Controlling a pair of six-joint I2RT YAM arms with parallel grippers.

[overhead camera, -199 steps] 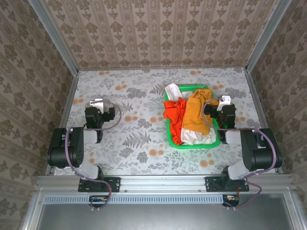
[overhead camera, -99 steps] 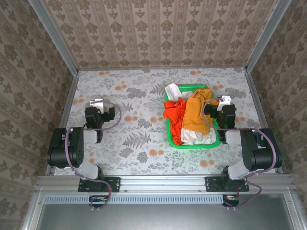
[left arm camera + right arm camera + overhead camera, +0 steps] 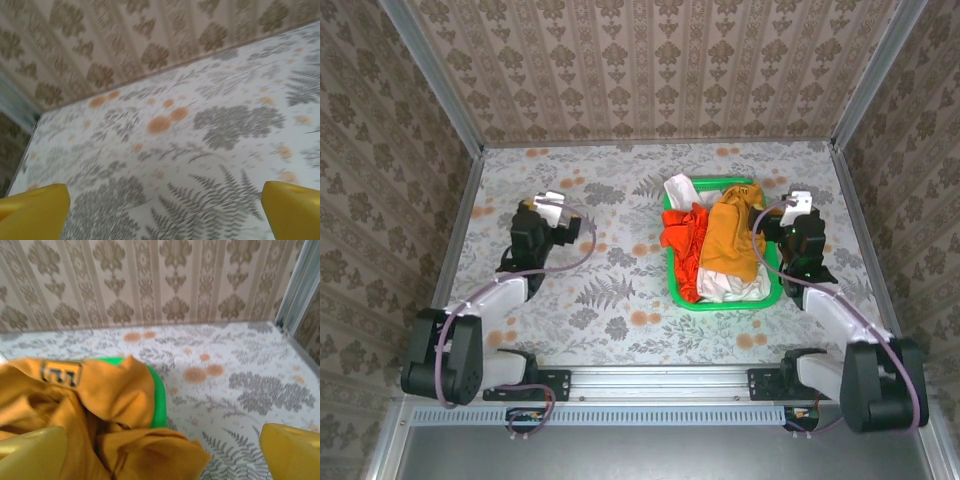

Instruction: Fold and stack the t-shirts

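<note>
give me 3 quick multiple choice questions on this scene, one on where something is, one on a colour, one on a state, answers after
1. Where are the t-shirts?
A. spread flat on the table
B. heaped in the green basket
C. draped over an arm

2. What colour is the shirt with the small chest print?
A. mustard-orange
B. blue
C. black

3. What state is the left tool in?
A. shut on a shirt
B. shut on the basket rim
C. open, holding nothing

Answers:
1. B, since the top view shows the pile sitting inside the basket's rim.
2. A, since the right wrist view shows the dark-and-white print on mustard-orange cloth.
3. C, since its yellow fingers stand far apart with patterned table between them.
</note>
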